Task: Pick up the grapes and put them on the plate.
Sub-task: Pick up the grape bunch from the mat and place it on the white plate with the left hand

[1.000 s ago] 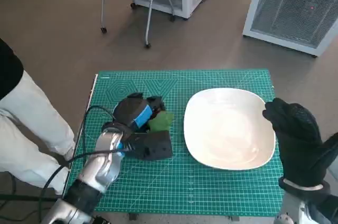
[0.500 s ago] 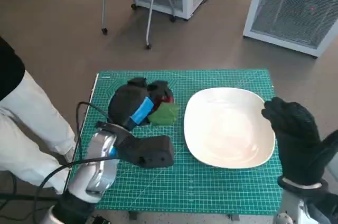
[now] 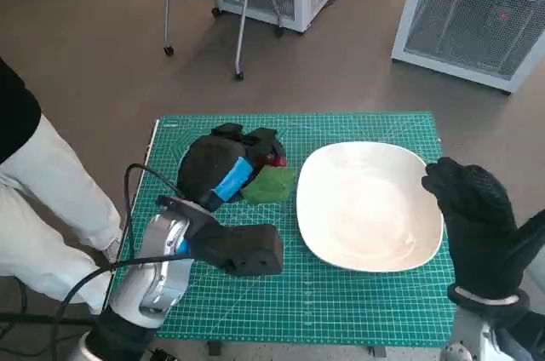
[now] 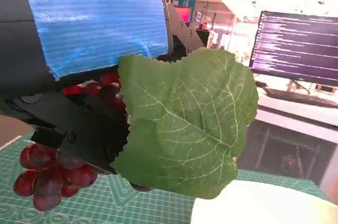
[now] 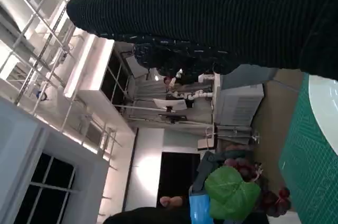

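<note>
Left robot hand (image 3: 223, 175) grips grapes (image 4: 50, 174), now lifted nearer white plate (image 3: 368, 205) | right robot hand (image 3: 477, 223) idle, grip unclear | you carry on.

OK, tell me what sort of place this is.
Probably a robotics lab or workshop: a green cutting mat covers the small table, white equipment cabinets stand on the floor, and a monitor full of code glows behind.

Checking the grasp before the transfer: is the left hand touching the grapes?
Touching. In the left wrist view the left hand grips the grapes, red berries pressed against its black fingers, the bunch hanging above the green mat.
</note>
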{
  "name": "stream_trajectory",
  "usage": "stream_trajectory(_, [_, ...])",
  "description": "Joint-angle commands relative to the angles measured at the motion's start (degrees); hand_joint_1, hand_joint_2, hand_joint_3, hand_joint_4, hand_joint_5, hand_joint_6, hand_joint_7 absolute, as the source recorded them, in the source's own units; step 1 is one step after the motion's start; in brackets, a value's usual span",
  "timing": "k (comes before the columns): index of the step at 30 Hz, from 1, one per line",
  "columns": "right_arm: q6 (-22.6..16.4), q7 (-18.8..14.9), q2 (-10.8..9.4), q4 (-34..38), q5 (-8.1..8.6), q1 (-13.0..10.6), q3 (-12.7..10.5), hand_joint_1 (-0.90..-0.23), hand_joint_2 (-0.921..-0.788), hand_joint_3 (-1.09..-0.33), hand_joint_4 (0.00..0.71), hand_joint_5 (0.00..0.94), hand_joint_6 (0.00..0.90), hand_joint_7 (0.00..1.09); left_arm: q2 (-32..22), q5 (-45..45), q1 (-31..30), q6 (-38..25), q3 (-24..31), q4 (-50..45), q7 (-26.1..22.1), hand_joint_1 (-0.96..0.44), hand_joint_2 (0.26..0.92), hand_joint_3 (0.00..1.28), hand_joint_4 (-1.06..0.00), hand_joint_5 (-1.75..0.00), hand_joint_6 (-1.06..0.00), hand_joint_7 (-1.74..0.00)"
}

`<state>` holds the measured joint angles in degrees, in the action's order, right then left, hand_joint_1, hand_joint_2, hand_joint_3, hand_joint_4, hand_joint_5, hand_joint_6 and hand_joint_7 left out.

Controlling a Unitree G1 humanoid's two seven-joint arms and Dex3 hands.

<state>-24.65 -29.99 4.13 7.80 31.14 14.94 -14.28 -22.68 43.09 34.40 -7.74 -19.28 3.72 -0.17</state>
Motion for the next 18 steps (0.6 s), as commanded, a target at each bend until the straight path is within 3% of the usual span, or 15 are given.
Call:
stream_trajectory(1, [0.18,0.32,-0.21,0.2,-0.32,-1.05,-0.17,-0.383,-0.921,-0.534,0.431,0.593,0.234,0.91,0.8,1.04,2.15,0.29,-0.43,0.61,-0.88,0.0,0.897,0.01,-0.86,-1.01,-0.68,-1.07])
stream_trajectory(8, [0.2,0.51,-0.27,0.36,-0.4,-1.0,-0.31,-0.381,-0.921,-0.535,0.434,0.592,0.234,0.9,3.73,1.88,4.56,-0.92,-2.22,1.54,-3.28,0.0,0.896,0.01,-0.86,-1.03,-0.69,-1.05])
stream_trajectory(14, [0.27,0.88,-0.5,0.33,-0.72,-0.93,-0.16,-0.381,-0.921,-0.534,0.442,0.591,0.237,0.9,7.54,3.47,7.92,-2.41,-4.87,2.82,-5.64,0.0,0.888,0.03,-0.8,-1.18,-0.76,-0.88])
stream_trajectory(18, [0.37,1.09,-0.57,-0.11,-0.79,-1.15,-0.03,-0.381,-0.921,-0.534,0.444,0.589,0.238,0.9,9.95,3.95,10.77,-1.89,-6.74,5.25,-6.39,0.0,0.881,0.04,-0.8,-1.19,-0.77,-0.87])
